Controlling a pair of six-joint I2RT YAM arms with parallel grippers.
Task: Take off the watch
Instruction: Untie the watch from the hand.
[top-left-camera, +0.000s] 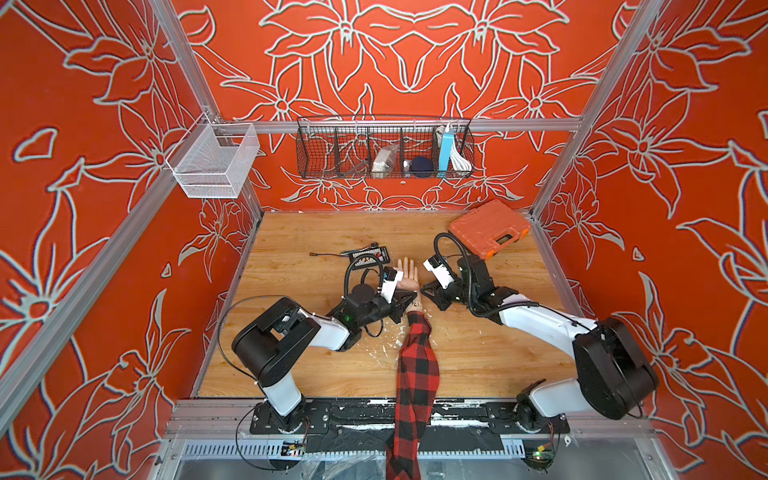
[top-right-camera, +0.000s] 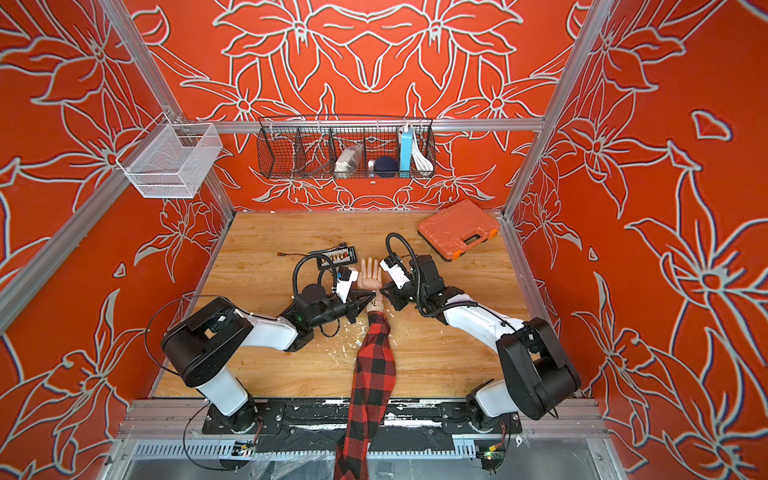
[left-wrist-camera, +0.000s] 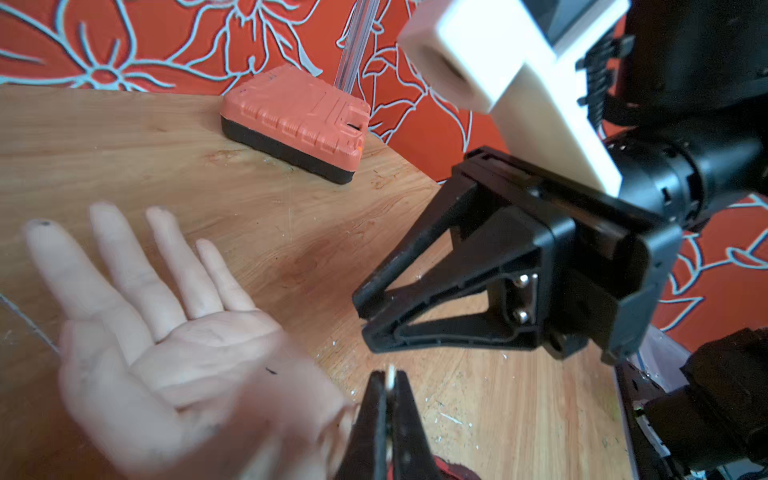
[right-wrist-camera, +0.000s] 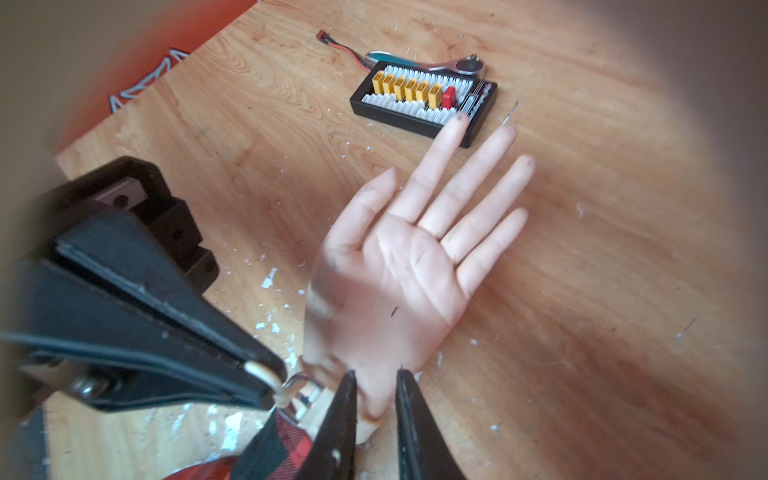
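**CURRENT STATE OF THE CELL**

**Top views.** In both top views you see a pale hand (top-left-camera: 408, 276) lying palm up near the middle of the desk (top-left-camera: 478, 365). Its fingers point toward the far edge. Its red plaid sleeve (top-left-camera: 415, 365) runs back over the near edge. The left claw (top-left-camera: 413, 296) and the right claw (top-left-camera: 423, 288) meet almost tip to tip at the wrist. An orange case (top-left-camera: 490, 226) sits at the far right corner.

**Left wrist view.** The left claw (left-wrist-camera: 387, 386) is clamped tight on a thin cream sliver of the watch (left-wrist-camera: 390, 372) strap. The right claw (left-wrist-camera: 365, 319) stands just beyond it, jaws narrow.

**Right wrist view.** The watch (right-wrist-camera: 318, 409) is at the wrist. You can see its cream strap and metal buckle (right-wrist-camera: 298, 381), but the watch's round body is hidden. The left claw grips the strap end. The right claw (right-wrist-camera: 376, 386) stands over the wrist, jaws narrowly apart, with skin showing in the gap. A black connector board (right-wrist-camera: 424, 99) lies at the fingertips.
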